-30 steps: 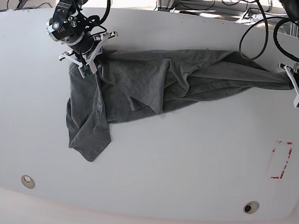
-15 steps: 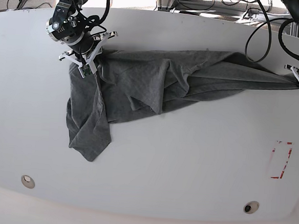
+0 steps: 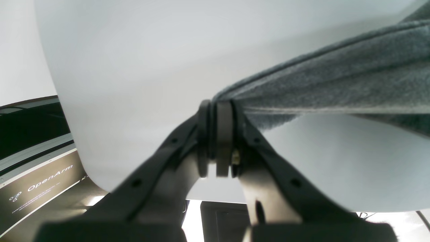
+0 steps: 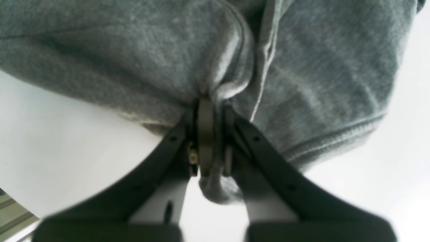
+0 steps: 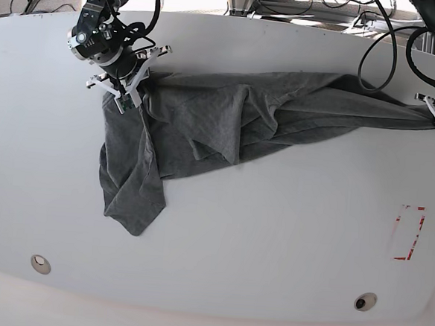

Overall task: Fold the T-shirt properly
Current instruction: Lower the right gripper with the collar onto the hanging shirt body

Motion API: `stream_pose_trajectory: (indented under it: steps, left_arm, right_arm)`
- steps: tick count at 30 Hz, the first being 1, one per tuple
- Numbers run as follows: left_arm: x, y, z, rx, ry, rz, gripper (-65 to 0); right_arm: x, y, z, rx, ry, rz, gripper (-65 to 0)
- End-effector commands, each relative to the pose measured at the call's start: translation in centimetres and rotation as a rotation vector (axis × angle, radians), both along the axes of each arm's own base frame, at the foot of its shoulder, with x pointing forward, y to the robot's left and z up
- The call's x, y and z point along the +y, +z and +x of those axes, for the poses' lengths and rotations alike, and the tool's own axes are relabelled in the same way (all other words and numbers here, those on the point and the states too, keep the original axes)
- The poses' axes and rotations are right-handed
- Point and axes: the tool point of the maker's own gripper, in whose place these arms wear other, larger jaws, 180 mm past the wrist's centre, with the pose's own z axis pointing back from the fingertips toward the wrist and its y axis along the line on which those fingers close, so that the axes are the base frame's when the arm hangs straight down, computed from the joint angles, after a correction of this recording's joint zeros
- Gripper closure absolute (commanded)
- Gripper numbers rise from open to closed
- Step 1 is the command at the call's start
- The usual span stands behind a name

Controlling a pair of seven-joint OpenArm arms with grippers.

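Left gripper (image 3: 220,111), in its wrist view, clamps one taut edge of the T-shirt (image 3: 336,84). Right gripper (image 4: 210,107), in its view, pinches bunched cloth. Base view: one T-shirt lies along the table's (image 5: 272,241) far edge, long axis stretched between both grippers, one corner each.

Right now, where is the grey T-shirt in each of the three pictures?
Base view: the T-shirt stretches across the table's far half, one end hanging down at the left.
Left wrist view: a taut band of it at upper right, pinched by the left end effector.
Right wrist view: it fills the top, pinched by the right end effector.
Shared landmark: the white table, seen in all three.
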Motion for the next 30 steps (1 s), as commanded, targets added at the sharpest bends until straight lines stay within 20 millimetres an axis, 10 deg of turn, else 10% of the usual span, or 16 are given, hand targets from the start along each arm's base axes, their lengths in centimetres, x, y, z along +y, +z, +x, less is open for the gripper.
stream_pose_trajectory:
  steps: [1,14,30]
  left_arm:
    - [1.0,1.5,0.6,-0.026,-0.002,0.045,0.0]
    - [1.0,1.5,0.7,-0.027,-0.003,0.044,0.0]
    - [0.9,1.5,0.7,-0.026,-0.004,0.044,0.0]
  right_arm:
    - [-0.3,0.7,0.5,-0.029,-0.006,-0.007,-1.1]
    - [-0.3,0.9,0.7,-0.037,-0.003,-0.006,-35.0]
    - [0.9,4.7,3.6,-0.171,-0.016,0.138,-35.7]
